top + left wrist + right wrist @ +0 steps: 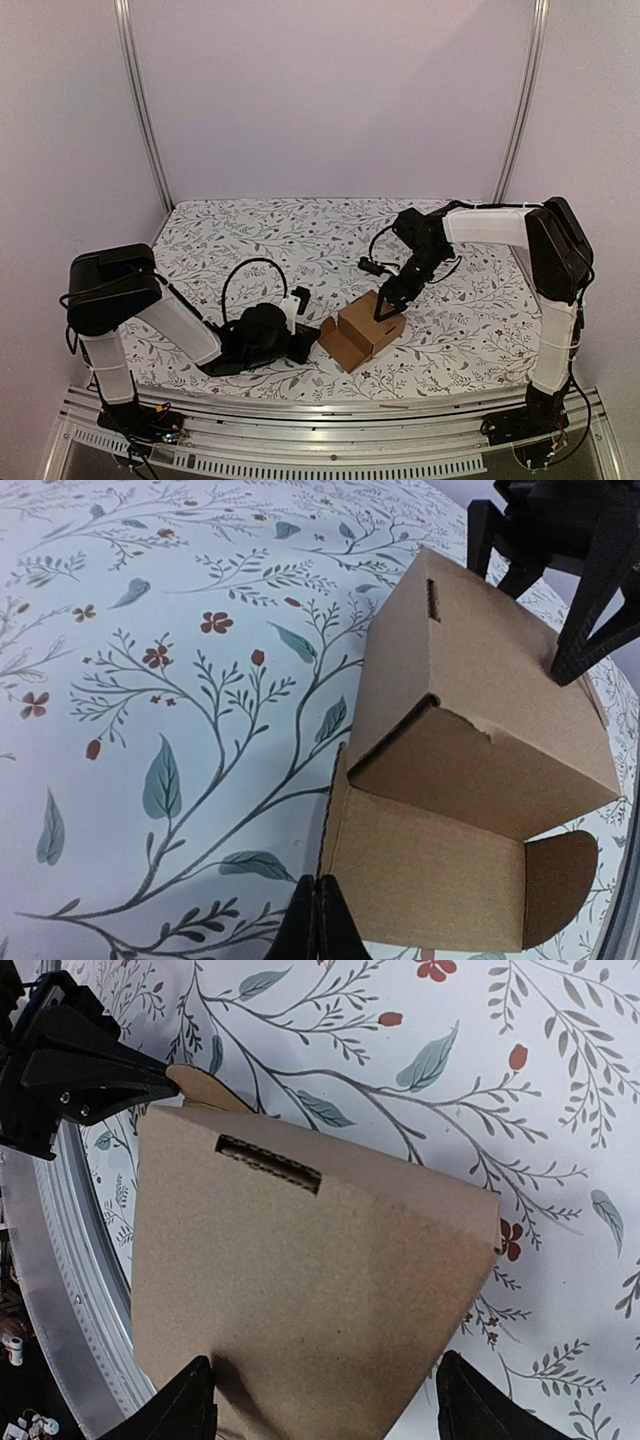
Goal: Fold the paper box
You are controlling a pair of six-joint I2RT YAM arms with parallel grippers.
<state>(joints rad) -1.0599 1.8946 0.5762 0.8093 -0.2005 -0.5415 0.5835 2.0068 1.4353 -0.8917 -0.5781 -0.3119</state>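
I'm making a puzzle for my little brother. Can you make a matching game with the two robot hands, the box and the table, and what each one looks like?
Things:
1. left hand
2. right hand
3. box
4. table

Looks:
A. brown, with one end open
B. fingers spread wide apart
C. printed with leaves and flowers
D. fingers pressed together

Pairs: 1-D, 2-B, 3-A, 4-C.
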